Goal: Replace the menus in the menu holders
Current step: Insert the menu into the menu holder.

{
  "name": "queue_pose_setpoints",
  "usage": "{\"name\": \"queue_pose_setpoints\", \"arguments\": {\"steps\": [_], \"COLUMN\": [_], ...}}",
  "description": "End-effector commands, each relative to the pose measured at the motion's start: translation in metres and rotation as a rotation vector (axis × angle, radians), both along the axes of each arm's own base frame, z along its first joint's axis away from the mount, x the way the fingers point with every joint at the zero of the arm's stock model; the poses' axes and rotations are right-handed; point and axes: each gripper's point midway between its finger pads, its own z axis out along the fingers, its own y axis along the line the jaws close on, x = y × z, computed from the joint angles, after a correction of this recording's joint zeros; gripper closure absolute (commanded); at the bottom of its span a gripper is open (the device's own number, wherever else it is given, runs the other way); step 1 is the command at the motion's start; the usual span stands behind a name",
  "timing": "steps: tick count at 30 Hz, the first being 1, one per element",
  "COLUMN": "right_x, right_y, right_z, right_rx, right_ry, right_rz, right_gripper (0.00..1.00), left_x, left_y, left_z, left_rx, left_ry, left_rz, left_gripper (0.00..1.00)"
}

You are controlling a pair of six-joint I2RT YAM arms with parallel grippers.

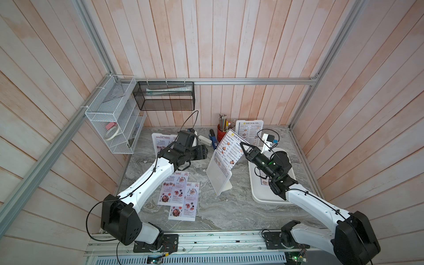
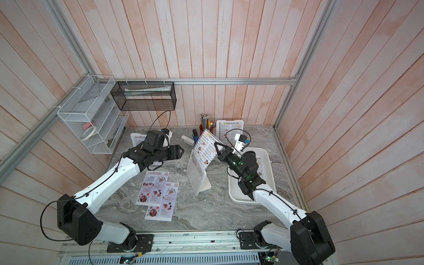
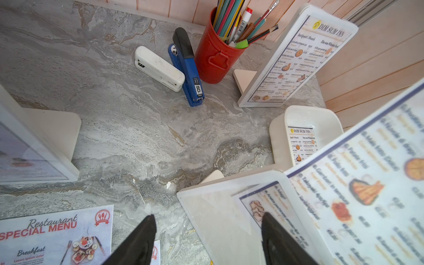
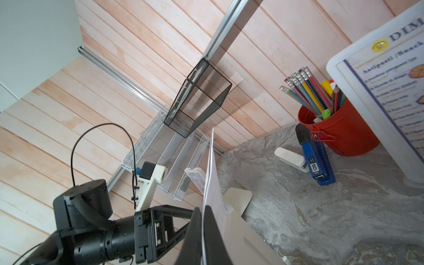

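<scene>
A blue-bordered "Dim Sum Inn" menu (image 1: 229, 146) (image 2: 206, 146) leans out of the top of the middle menu holder (image 1: 219, 175) (image 2: 197, 176), its lower end inside the frame. My right gripper (image 1: 243, 146) (image 4: 202, 211) is shut on this sheet's (image 4: 212, 179) edge. My left gripper (image 1: 205, 152) (image 3: 208, 215) hangs open just left of that holder (image 3: 218, 229), gripping nothing. A second holder (image 1: 249, 132) (image 3: 298, 57) at the back shows a Dim Sum Inn sheet. A third holder (image 1: 160, 141) (image 3: 34, 149) at the left shows a Special Menu. Two loose Special Menu sheets (image 1: 174, 187) (image 1: 185, 203) lie flat at the front left.
A white shallow tray (image 1: 263, 195) (image 3: 280, 128) at the right holds a Dim Sum Inn sheet (image 3: 301, 144). A red pencil cup (image 1: 221, 132) (image 3: 215, 57), a blue stapler (image 3: 188, 73) and a white stapler (image 3: 158, 68) stand at the back. Wire baskets (image 1: 112, 114) (image 1: 164, 95) hang on the walls.
</scene>
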Motion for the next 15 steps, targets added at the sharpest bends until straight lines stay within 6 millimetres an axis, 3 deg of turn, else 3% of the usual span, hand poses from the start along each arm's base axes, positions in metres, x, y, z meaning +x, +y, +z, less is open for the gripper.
{"name": "queue_pose_setpoints", "arguments": {"steps": [1,8,15], "right_x": [-0.005,-0.019,-0.04], "right_y": [0.005,0.018,0.034], "right_z": [0.016,0.022,0.007], "right_rx": [-0.047,-0.092,-0.124], "right_ry": [-0.083,-0.11,-0.068], "right_rz": [-0.009,0.018,0.048], "right_gripper": [0.91,0.86,0.81], "left_x": [-0.002,-0.003,0.001], "left_y": [0.005,0.006,0.007], "left_z": [0.007,0.011,0.017], "left_rx": [-0.006,-0.006,0.003], "left_ry": [-0.023,-0.033,-0.051], "left_rz": [0.01,0.014,0.016], "left_gripper": [0.25,0.25,0.25]}}
